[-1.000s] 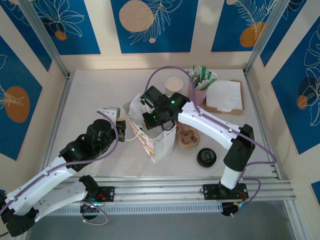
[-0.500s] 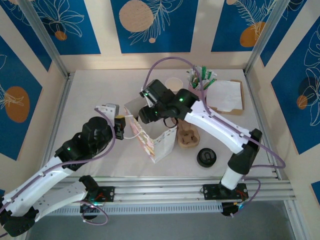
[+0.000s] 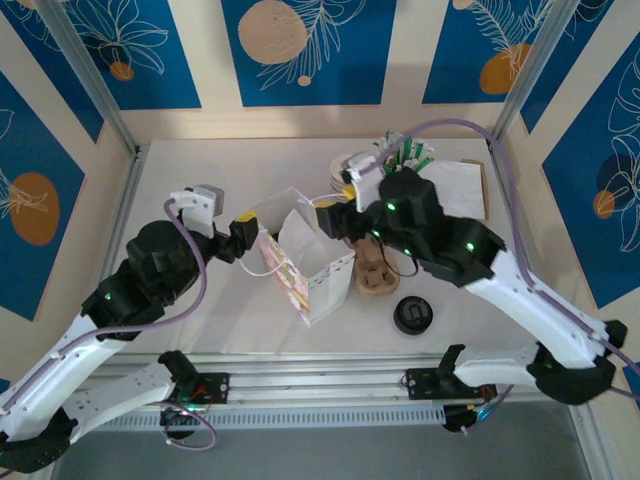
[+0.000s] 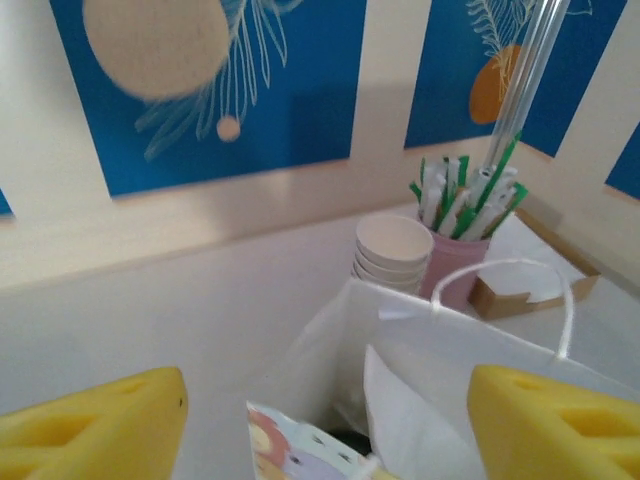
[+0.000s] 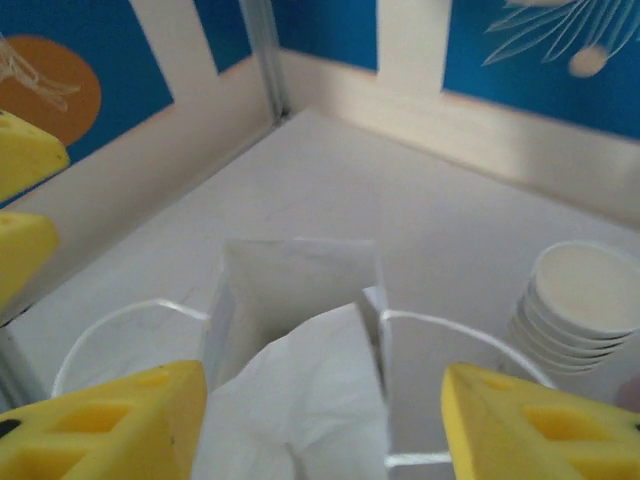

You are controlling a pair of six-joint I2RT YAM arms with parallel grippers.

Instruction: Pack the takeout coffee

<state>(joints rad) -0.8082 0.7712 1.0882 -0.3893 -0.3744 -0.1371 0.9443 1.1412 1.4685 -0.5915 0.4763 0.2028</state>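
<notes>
L gripper (image 4: 320, 430) and R gripper (image 5: 320, 420) both stand wide now with nothing between the pads. A sec ago both were shut at the bag (image 3: 325, 290), the L on its near string handle and the R down over the mouth. Since then the L has let go and sits just beside the bag's left side. The R arm has swung off to the right and hangs above the far rim, looking down at the tissue (image 3: 298, 232) that sticks up out of the opening. The far handle (image 4: 560, 310) hangs free, w/ no finger on it.

Coffee: can't see it for sure. A dark spot (image 4: 338, 438) low inside the bag may be its lid (too small to confirm). No lidded cup stands on the table, just the lidless cup stack (image 3: 343, 168) at the back and loose black lids (image 3: 412, 315) near the front.

My read: both letting go together means the drop-in is done and the bag stands unaided, so packing is prob. finished or close to it.
</notes>
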